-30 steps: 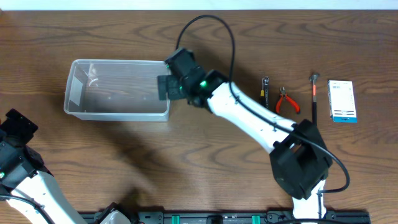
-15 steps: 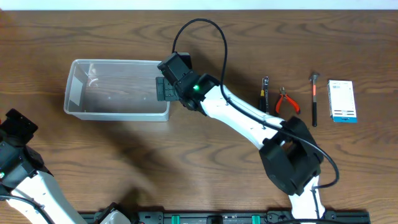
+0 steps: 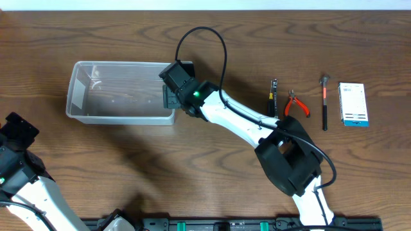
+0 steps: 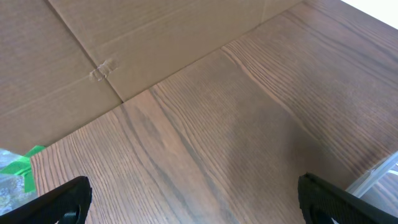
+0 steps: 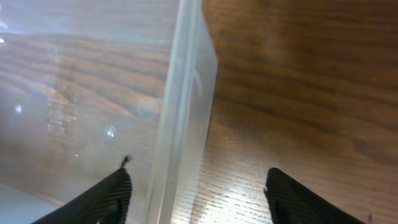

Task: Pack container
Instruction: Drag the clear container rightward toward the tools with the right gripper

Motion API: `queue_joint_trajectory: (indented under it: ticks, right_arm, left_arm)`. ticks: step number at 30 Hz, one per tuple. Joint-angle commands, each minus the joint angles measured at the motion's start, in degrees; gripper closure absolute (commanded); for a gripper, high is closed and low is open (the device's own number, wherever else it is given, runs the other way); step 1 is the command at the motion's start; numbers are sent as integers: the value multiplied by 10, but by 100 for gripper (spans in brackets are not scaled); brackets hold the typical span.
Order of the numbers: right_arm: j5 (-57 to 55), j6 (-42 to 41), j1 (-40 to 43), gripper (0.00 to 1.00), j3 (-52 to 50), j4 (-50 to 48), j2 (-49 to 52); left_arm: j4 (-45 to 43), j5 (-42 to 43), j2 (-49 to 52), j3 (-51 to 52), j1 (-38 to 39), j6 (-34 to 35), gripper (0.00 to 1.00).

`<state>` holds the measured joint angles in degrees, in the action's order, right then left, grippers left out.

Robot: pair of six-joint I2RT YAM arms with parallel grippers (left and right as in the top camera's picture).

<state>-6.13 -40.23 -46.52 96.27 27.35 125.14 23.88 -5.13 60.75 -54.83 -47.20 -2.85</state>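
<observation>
Container (image 3: 119, 93): clear bin on the desk (image 3: 160, 179), left of centre, long side running left to right.

Right fingers (image 5: 109, 198): spread apart and released, straddling the container's right end wall, one inside and one outside. Neither presses on the wall.

Left fingers (image 4: 59, 200): spread wide, gripping nothing, above bare wood at the near left, well apart from the container.

Far right, in a row: dark slim tool (image 3: 274, 96), pliers (image 3: 296, 104), hammer (image 3: 324, 102), white-and-blue box (image 3: 353, 104).
</observation>
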Motion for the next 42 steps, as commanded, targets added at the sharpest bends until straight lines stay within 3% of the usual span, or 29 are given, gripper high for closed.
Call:
queue_joint_trajectory:
  ticks: [1, 12, 18, 21, 28, 32, 42]
  right_arm:
    - [-9, -5, -11, 38, 12, 1, 15]
    - [-21, -5, -12, 60, 12, 23, 15]
    - [-27, -1, -12, 80, 12, 31, 15]
    - [-36, 41, -8, 81, 17, 33, 14]
    - [-69, 55, 27, 99, 73, 154, 5]
    - [-43, 15, 57, 99, 84, 234, 3]
    - [-44, 4, 119, 99, 83, 351, 2]
  left_arm:
    - [1, -7, -1, -15, -3, 1, 2]
    - [1, -7, -1, -15, -3, 1, 2]
    - [1, -7, -1, -15, -3, 1, 2]
    - [1, -7, -1, -15, -3, 1, 2]
    - [1, -7, -1, -15, -3, 1, 2]
    - [1, -7, -1, -15, -3, 1, 2]
    - [1, -7, -1, -15, -3, 1, 2]
